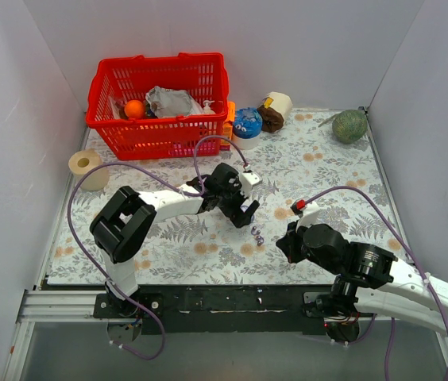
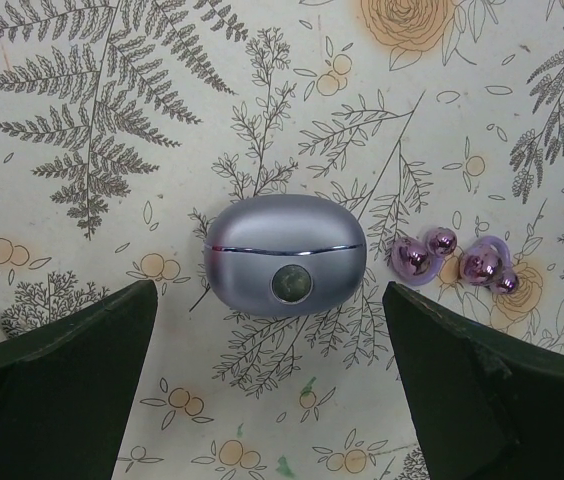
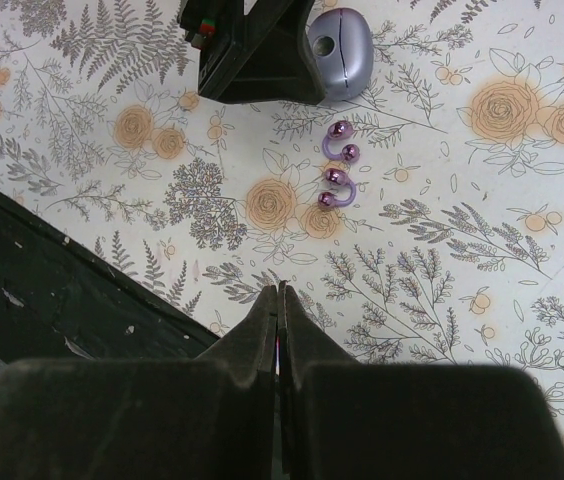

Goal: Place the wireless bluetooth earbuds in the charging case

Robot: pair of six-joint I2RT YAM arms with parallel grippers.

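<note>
The charging case [image 2: 285, 255] is a closed lavender pebble lying on the floral mat. My left gripper [image 2: 269, 300] is open and hovers over it, one dark finger [image 2: 72, 380] on each side, not touching. The two purple earbuds [image 2: 422, 255] [image 2: 489, 265] lie just in front of the case. In the right wrist view the case [image 3: 340, 45] sits beside the left gripper [image 3: 257, 50], with the earbuds [image 3: 340, 142] [image 3: 334, 187] below it. My right gripper [image 3: 280, 290] is shut and empty, short of the buds. In the top view the buds [image 1: 256, 234] lie between the left gripper [image 1: 244, 208] and the right gripper [image 1: 287, 242].
A red basket [image 1: 160, 103] with items stands at the back left. A tape roll [image 1: 87, 167] is at the left, a blue ball [image 1: 248, 123] and a white roll [image 1: 278, 103] at the back, and a green ball [image 1: 349, 125] at the back right. The black front rail [image 3: 42, 260] lies close.
</note>
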